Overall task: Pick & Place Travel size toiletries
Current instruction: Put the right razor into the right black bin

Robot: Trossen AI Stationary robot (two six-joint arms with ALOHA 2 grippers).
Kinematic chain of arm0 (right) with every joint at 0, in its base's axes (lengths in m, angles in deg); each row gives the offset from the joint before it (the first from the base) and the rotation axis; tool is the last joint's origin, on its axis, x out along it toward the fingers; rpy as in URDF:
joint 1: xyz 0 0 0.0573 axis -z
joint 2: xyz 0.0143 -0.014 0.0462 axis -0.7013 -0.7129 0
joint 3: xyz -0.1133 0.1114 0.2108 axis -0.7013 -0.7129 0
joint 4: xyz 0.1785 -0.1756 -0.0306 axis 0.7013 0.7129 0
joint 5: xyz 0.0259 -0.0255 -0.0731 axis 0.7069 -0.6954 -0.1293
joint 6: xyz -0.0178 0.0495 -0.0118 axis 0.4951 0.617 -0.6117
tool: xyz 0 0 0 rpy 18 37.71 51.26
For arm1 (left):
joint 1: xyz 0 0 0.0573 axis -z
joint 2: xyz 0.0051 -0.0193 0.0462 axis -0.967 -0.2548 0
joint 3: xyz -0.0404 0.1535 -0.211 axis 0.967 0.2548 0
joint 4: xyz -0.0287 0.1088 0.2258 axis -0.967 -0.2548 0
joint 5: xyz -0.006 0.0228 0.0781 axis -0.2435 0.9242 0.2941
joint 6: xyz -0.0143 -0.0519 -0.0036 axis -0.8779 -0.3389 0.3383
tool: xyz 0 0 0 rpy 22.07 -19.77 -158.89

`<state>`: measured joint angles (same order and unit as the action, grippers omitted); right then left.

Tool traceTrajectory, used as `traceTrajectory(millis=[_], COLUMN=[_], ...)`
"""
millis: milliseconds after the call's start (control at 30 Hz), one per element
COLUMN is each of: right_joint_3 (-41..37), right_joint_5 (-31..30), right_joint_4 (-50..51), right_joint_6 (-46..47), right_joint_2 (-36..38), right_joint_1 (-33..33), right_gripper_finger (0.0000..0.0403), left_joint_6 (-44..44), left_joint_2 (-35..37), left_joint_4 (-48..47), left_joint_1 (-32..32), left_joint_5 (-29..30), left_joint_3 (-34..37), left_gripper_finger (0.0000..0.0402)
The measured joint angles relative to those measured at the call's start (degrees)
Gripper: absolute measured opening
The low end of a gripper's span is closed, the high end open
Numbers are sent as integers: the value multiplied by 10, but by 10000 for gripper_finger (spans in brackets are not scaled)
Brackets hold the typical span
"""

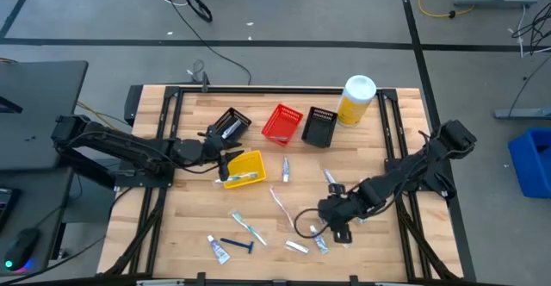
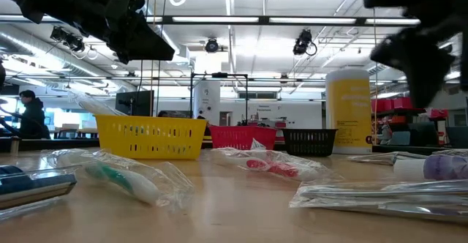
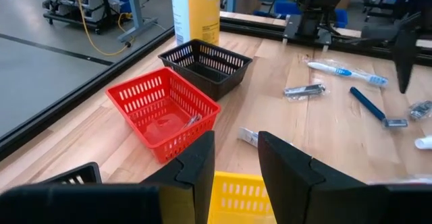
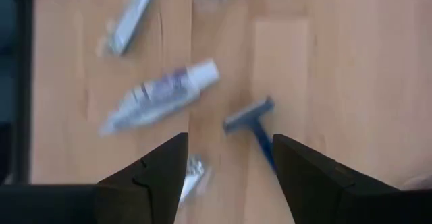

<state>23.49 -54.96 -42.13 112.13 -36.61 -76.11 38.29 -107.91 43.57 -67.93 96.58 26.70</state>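
From above, the left claw (image 1: 219, 158) hangs over the yellow basket (image 1: 245, 167) on the wooden table (image 1: 362, 260); a wrapped toothbrush (image 1: 242, 178) lies inside that basket; behind it stand a red basket (image 1: 282, 123), 2 black baskets (image 1: 319, 127) and a big yellow bottle (image 1: 355, 100). The right claw (image 1: 334, 226) is low over the front of the table, right by a small white tube (image 1: 320, 243); more little things lie spread along the front: another toothbrush (image 1: 247, 226), a blue razor (image 1: 237, 245) and a tube (image 1: 219, 249).

From table height, the yellow basket (image 2: 150, 137), red basket (image 2: 243, 136) and 1 black basket (image 2: 310, 141) sit in a row, with the bottle (image 2: 348, 111) beside them; wrapped items lie in front, 1 with a green part (image 2: 121, 178) and 1 with a red part (image 2: 267, 167); a person (image 2: 28, 114) shows far off in the room.

At the left wrist, the claw (image 3: 236, 158) is open with nothing between its fingers; the yellow basket's rim (image 3: 239, 197) is just under it; a toothbrush (image 3: 344, 71) and a razor (image 3: 374, 108) lie farther off.

At the right wrist, the claw (image 4: 229, 158) is open and empty above a razor (image 4: 256, 124) and a tube (image 4: 162, 94).
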Motion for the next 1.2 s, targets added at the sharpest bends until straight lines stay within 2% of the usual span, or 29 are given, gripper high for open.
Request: traceTrajectory(millis=[233, 433, 567, 800, 1200], right_joint_3=[-99, -159, -179, -191, -194], right_joint_5=[-17, -50, -48, -49, -47], right_joint_4=[-36, -113, -146, -164, -193], right_joint_6=[-3, -52, -88, -94, -94], right_joint_2=[0, 3, 3, 3, 2], right_joint_1=[0, 0, 0, 0, 1], right_gripper_finger=[223, 223, 197, 138, 87], left_joint_6=[-7, -10, -14, -14, -14], left_joint_2=[0, 0, 0, 0, 0], left_joint_4=[1, 2, 2, 2, 2], left_joint_1=[0, 0, 0, 0, 0], left_joint_5=[-2, -2, -2, -2, -1], left_joint_3=[0, 0, 0, 0, 0], left_gripper_finger=[123, 123, 123, 123, 123])
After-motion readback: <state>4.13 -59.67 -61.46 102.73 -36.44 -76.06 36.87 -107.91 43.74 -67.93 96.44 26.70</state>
